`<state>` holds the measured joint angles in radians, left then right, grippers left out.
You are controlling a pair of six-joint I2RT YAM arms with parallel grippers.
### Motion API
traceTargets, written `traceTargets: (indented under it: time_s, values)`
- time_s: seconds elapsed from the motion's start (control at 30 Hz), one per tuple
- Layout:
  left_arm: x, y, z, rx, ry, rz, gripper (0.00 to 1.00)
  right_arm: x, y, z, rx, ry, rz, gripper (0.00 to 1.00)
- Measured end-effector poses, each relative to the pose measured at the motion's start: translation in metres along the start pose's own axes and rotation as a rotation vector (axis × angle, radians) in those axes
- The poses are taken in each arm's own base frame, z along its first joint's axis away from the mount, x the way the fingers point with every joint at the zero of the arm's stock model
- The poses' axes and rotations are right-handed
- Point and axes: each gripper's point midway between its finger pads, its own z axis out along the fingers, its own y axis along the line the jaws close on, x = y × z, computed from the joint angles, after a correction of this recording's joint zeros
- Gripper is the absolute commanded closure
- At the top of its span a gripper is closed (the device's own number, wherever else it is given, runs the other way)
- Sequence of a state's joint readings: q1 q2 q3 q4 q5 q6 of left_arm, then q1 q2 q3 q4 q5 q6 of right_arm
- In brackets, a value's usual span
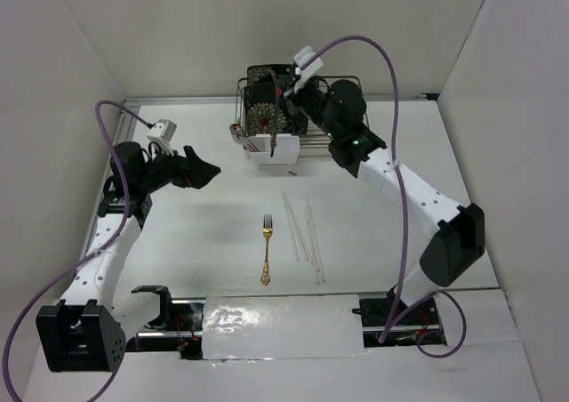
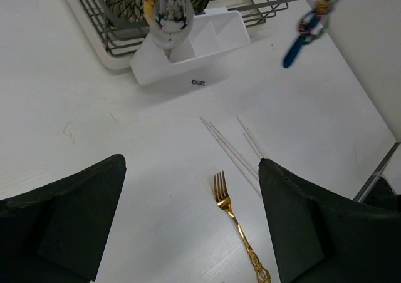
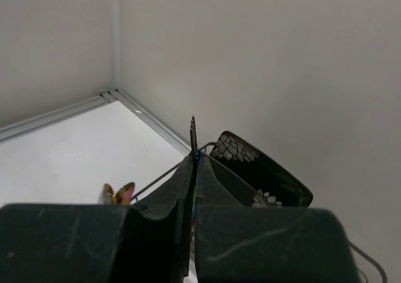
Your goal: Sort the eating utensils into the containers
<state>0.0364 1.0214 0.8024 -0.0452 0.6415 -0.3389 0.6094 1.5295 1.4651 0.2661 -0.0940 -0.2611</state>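
The right pincer [image 3: 193, 170] pinches a blue utensil [image 2: 294, 48] up by the white caddy [image 2: 156, 67], probably to drop it in; the left pincer [image 2: 192, 164] hangs spread and empty.

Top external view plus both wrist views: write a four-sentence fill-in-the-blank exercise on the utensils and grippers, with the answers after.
1. The fork lying on the table is ____ in colour.
2. In the top external view, the chopsticks lie to the fork's ____.
3. The left gripper hovers with its jaws ____.
4. The right gripper is ____ on a thin utensil.
Missing words: gold; right; open; shut.
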Motion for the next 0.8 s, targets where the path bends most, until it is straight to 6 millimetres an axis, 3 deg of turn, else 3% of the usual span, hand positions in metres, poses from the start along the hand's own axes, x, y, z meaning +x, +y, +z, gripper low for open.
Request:
traceTargets:
  time_s: [0.17,0.3,0.6,0.8]
  values:
    - [-0.013,-0.008,0.003,0.054,-0.018,0.057,0.00,0.048,-0.003,0.030,-0.025,0.041,-0.083,1.00]
    - [-0.018,-0.009,0.004,0.063,-0.024,0.090,0.00,0.085,0.000,0.043,-0.048,0.081,-0.139,1.00]
    - [-0.019,-0.004,0.007,0.056,-0.019,0.132,0.01,0.080,-0.012,0.055,-0.019,0.007,-0.212,1.00]
    - [-0.019,-0.001,0.009,0.049,-0.016,0.138,0.00,0.092,-0.015,0.062,-0.022,0.017,-0.228,1.00]
